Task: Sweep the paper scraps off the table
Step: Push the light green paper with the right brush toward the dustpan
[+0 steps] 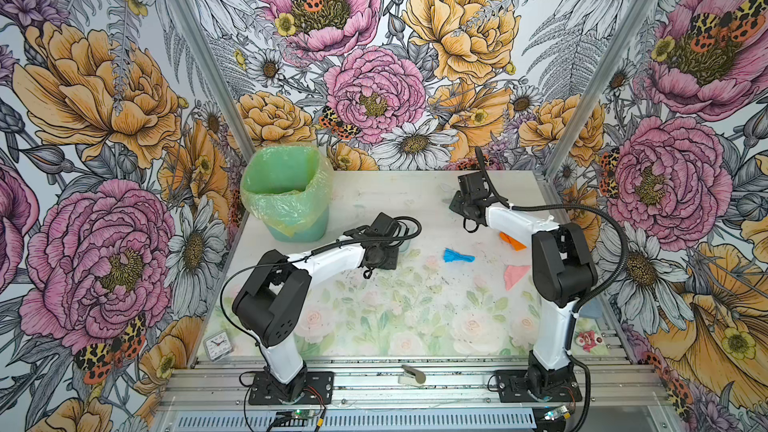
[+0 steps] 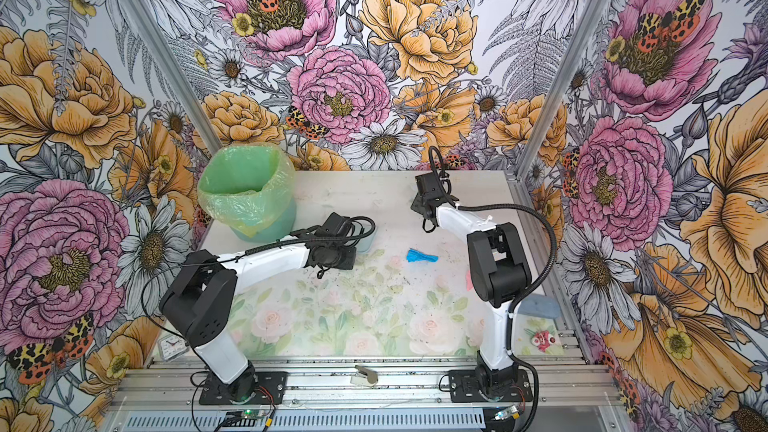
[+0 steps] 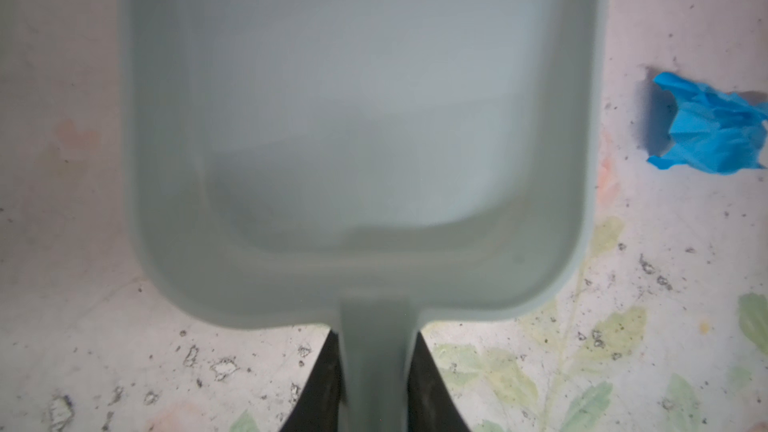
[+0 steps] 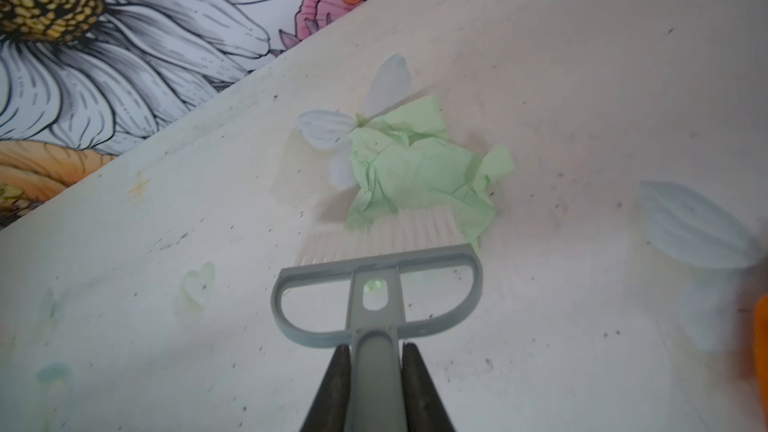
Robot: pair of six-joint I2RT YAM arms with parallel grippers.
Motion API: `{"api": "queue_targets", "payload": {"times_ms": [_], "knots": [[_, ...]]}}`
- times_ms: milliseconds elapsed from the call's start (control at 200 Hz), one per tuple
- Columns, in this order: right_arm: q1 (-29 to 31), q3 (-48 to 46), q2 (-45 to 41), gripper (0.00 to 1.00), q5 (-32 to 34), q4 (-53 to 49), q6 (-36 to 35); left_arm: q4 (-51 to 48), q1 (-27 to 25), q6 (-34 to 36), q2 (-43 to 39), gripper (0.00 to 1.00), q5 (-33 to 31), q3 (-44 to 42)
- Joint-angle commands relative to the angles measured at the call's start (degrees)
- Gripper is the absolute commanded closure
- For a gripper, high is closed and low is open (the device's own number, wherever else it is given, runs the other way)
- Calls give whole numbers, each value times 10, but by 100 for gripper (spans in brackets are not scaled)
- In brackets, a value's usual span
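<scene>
Where boldly flowered walls enclose the pale rose-printed table, the left gripper clamps a grey dustpan, a crumpled blue scrap lying beside it; the right gripper clamps a brush whose bristles touch a pale-green scrap just ahead.

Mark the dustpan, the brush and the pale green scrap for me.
dustpan (image 3: 357, 118): left wrist view, middle of the pan's floor.
brush (image 4: 382, 234): right wrist view, on the white bristles.
pale green scrap (image 4: 415, 164): right wrist view, its crumpled middle.
</scene>
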Motion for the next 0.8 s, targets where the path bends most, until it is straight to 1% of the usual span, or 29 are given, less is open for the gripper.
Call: {"api": "queue_targets", "payload": {"times_ms": [0,155,355,525,796], "knots": [[26,-29,-58,100,-43,-7,20,19,-11,-18,-11,94,-7,-16],[46,-58,-110,100,-60,-7,21,18,-27,-28,-12,94,-10,-33],[38,-34,-135,100,-67,-7,-36,15,-39,-34,-17,94,-1,-45],[15,8,-110,100,-53,-16,-61,7,-43,-38,-16,94,7,-48],[-4,58,-40,100,7,-46,-116,-7,-55,-38,-7,94,17,-37]]}}
